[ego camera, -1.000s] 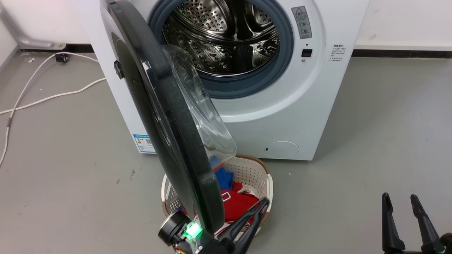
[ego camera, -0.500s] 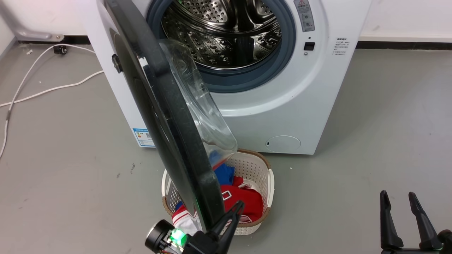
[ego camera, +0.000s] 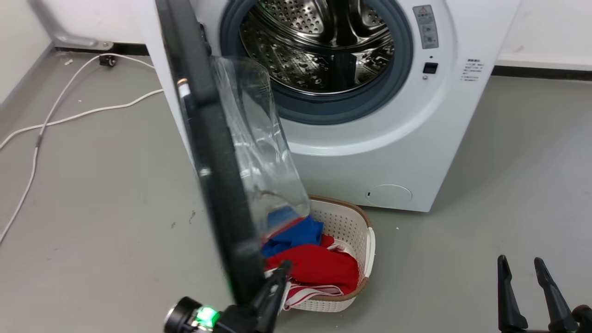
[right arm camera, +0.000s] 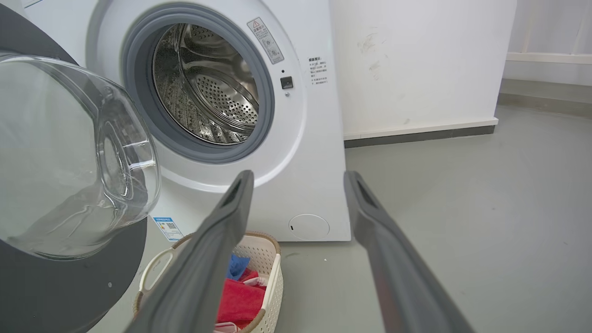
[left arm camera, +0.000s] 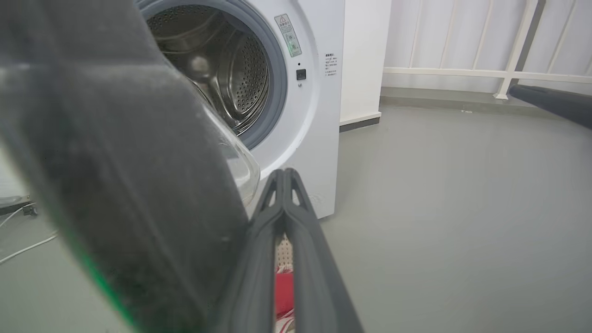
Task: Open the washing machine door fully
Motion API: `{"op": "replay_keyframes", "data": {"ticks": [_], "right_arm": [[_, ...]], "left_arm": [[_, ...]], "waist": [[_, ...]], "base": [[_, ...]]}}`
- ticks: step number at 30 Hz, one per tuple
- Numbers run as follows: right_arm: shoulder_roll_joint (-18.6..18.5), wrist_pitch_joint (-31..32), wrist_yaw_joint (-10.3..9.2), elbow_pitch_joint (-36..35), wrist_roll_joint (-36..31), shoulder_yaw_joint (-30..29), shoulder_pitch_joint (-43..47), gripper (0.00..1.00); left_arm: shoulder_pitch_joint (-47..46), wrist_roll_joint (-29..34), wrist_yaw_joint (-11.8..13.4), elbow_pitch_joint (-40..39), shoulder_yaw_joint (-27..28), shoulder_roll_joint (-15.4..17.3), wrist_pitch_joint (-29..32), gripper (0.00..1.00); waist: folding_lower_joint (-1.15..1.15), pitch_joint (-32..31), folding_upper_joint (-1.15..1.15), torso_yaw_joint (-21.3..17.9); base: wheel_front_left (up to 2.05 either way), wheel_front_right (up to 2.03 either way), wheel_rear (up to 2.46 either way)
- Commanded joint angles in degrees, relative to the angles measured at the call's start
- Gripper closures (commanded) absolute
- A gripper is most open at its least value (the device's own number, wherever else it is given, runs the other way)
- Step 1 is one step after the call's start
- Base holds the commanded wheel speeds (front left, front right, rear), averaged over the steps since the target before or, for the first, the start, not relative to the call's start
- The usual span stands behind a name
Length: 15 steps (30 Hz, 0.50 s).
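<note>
A grey concrete floor spreads beneath everything; on it stands a white boxy front-loading washing machine, its perforated steel drum exposed inside a grey rubber gasket, with a small round cap low on its front. The large round glossy black washing machine door is swung out on the machine's left side, standing nearly edge-on to my head camera and roughly square to the machine's front; its clear bulging glass bowl faces towards my right. Below the door's lower edge sits a white perforated plastic laundry basket with a brown rim, just in front of the machine, holding a red garment and a blue cloth. My left gripper reaches up at the door's bottom rim on the glass side; its 2 long dark fingers are pressed together with nothing between them, lying right beside the rim, though I cannot tell whether they touch it. My right gripper hangs at the lower right, well apart from the door, its 2 fingers spread wide and empty. A thin white cable trails over the floor to the machine's left.
</note>
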Motion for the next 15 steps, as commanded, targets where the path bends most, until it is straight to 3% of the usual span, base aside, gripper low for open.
{"op": "replay_keyframes", "data": {"ticks": [1, 15], "right_arm": [[0.1, -0.12, 0.01, 0.12, 0.41, 0.06, 0.59, 0.0], [0.1, -0.12, 0.01, 0.67, 0.55, -0.08, 1.11, 0.0]], "left_arm": [[0.29, -0.41, 1.76, -0.51, 2.82, 1.3, -0.04, 1.0], [4.93, -1.05, 5.08, -3.93, 12.24, 3.4, -0.06, 1.0]], "waist": [[0.0, -0.15, 0.0, 0.63], [0.0, -0.6, 0.0, 4.02]], "base": [[0.0, 0.0, 0.0], [0.0, 0.0, 0.0]]}}
